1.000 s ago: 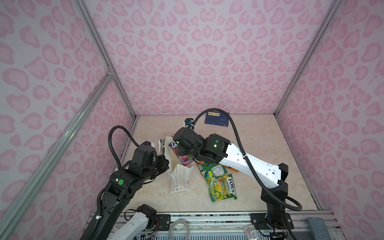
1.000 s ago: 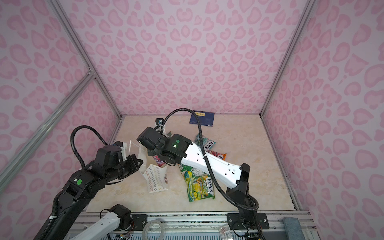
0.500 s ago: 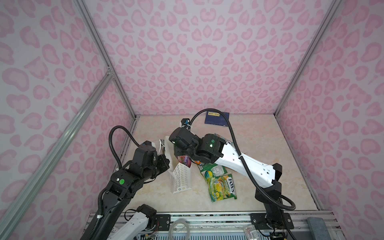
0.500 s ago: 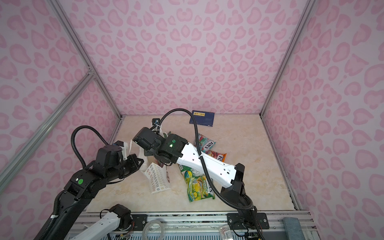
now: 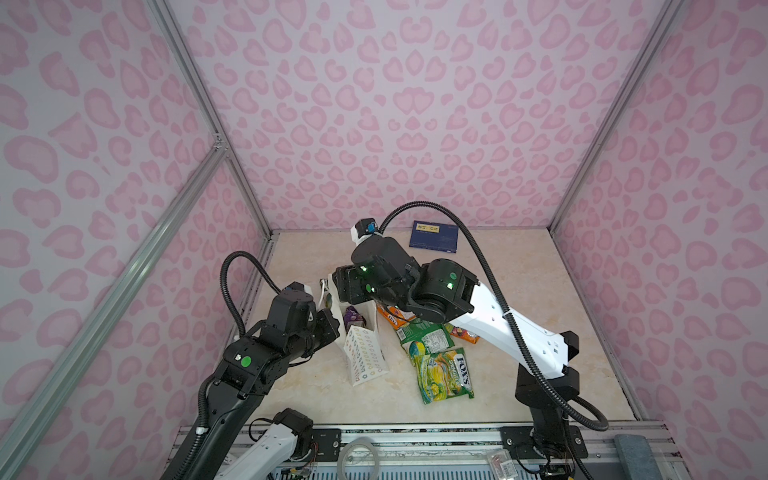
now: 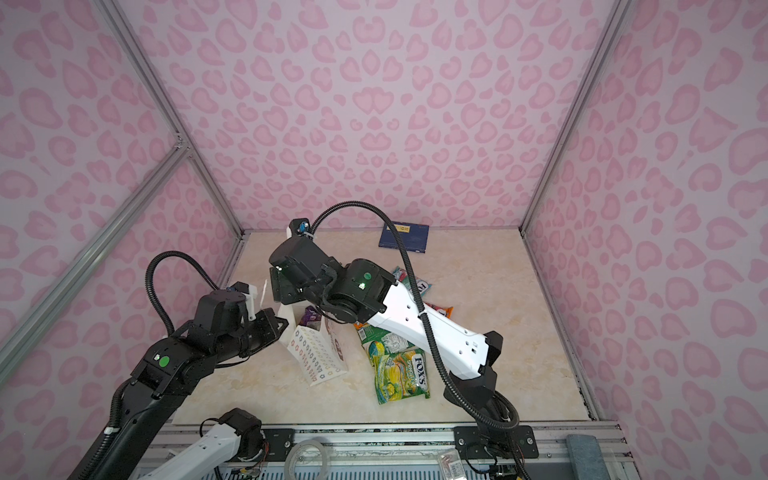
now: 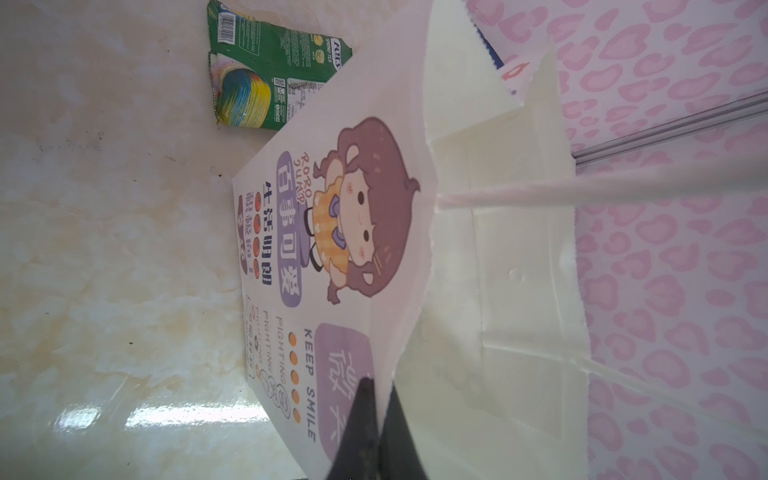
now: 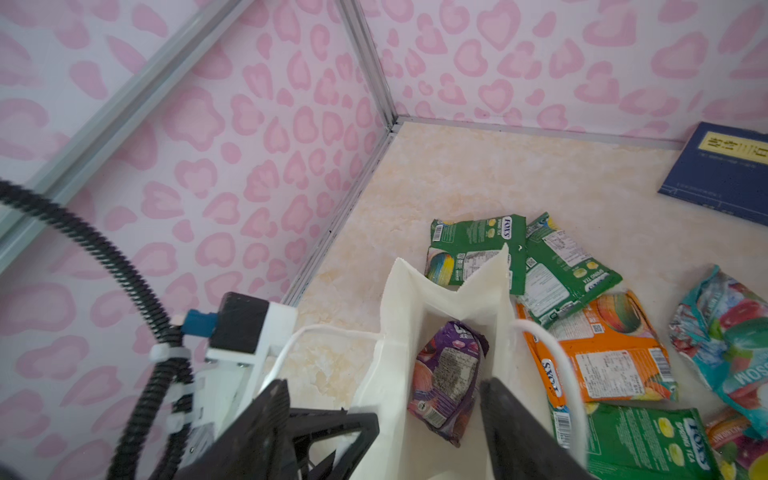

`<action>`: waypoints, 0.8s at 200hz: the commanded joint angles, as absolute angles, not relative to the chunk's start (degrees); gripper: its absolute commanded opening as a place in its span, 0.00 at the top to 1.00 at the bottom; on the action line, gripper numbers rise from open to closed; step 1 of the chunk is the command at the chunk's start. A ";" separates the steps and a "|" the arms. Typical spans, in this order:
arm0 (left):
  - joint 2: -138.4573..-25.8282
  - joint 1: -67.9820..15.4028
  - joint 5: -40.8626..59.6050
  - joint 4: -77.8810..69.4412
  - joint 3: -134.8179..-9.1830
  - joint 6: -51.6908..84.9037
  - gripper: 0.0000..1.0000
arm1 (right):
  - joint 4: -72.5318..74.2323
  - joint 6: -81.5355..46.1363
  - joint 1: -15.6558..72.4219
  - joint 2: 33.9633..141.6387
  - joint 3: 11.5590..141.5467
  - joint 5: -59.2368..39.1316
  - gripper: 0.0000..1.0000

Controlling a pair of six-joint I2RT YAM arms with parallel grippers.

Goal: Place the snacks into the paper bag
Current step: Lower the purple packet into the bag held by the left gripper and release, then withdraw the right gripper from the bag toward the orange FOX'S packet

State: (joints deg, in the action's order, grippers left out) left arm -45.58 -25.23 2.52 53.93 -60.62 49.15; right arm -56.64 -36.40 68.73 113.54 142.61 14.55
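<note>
The left gripper (image 7: 379, 398) is pinching the bag (image 8: 419, 291) rim while the spread right gripper (image 8: 386, 399) is hovering over a purple pouch (image 8: 446, 374) lying inside; the pouches (image 8: 602, 357) beside it, light, slick and limp, likely suit edge-seam pinches.

The beige marbled surface (image 5: 540, 282) is being overlooked whole from high at the front in both top views. The white cartoon-printed paper bag (image 7: 332, 249) is being framed closely, side-on by the left wrist camera and down into its mouth by the right wrist camera.
</note>
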 commanded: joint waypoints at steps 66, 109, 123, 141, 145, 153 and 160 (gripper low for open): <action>-47.47 -25.29 -0.64 55.30 -63.27 45.24 0.97 | -56.94 -27.57 64.57 92.61 120.66 18.41 0.08; -48.78 -25.25 -1.06 56.33 -64.08 43.37 0.97 | -44.69 -34.28 45.78 66.27 82.92 10.21 0.04; -48.93 -25.23 -0.65 56.26 -64.07 43.20 0.96 | -42.29 -35.56 37.01 58.77 73.17 5.90 0.03; -48.78 -25.28 -0.29 56.33 -64.16 42.91 0.96 | -39.36 -35.88 25.55 51.95 63.12 -2.21 0.03; -48.78 -25.27 -0.29 56.42 -64.16 42.83 0.96 | -38.81 -35.90 23.38 51.08 61.28 -3.98 0.03; -48.84 -25.22 -0.22 56.51 -64.25 42.68 0.96 | -37.76 -35.90 19.48 49.86 57.85 -7.30 0.03; -48.95 -25.25 -0.16 56.51 -64.25 42.63 0.96 | -36.50 -35.78 16.67 49.50 55.05 -10.33 0.03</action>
